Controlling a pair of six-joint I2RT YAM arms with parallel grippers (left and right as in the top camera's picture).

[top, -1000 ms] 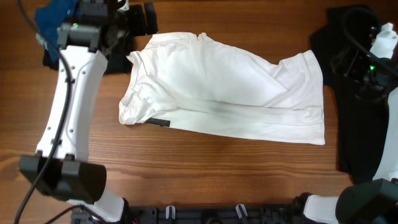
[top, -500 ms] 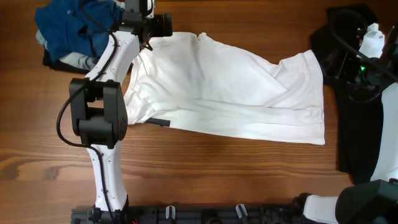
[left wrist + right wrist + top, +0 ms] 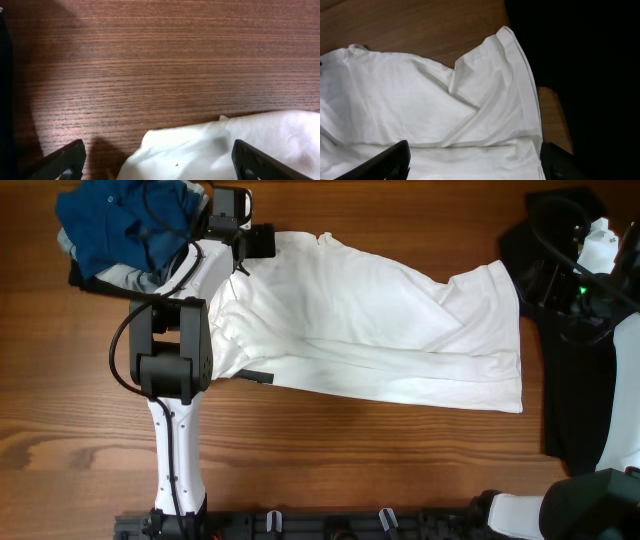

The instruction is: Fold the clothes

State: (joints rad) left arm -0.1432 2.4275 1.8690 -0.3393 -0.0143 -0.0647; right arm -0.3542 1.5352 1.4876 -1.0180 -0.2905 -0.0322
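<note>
One wooden table [image 3: 330, 450] carries everything. One white T-shirt [image 3: 380, 320] lies rumpled and spread across its middle, hem end toward the right, and a short black strip [image 3: 257, 376] shows at the lower left edge. One pile of black garments [image 3: 560, 380] covers the table's right edge. One crumpled blue shirt [image 3: 120, 225] sits at the far left corner on another bit of black cloth [image 3: 80, 275].

There are two arms. The left arm [image 3: 175, 360] reaches to the T-shirt's far left corner. In the wrist view the left gripper [image 3: 157, 160] has its jaws spread wide and grips nothing, with the shirt's edge just below and between them. The right gripper [image 3: 475, 160] is likewise spread wide and empty, above the T-shirt's right end beside the black pile.
</note>
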